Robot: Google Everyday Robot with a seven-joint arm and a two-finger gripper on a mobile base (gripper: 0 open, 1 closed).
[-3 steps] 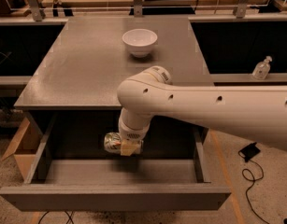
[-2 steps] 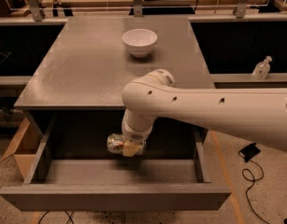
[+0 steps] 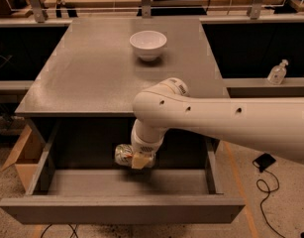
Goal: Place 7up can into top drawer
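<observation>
Big grey tabletop point(image 3: 82, 78) sits up behind the end effector point(image 3: 141, 160), and the top drawer point(image 3: 122, 209) is pulled wide open right underneath and around it, so the hard part looks sorted. The white arm point(image 3: 230, 123) comes in from the right and bends down over the tabletop's front edge into the drawer. The white bowl point(image 3: 148, 43) is way off beyond the end effector on the tabletop, so it's no factor here. The 7up can point(image 3: 124, 154) is lying on its side, between the end effector's fingers, which are starting to open, and sticking out to its left. Going by the shadow under it, it's hanging just above the drawer floor near the middle. If it were me I'd lower it until it's basically resting on the floor, then finish letting go slowly, since a can on its side will roll. Then lift straight up, keeping the wrist off the tabletop edge just behind it.
</observation>
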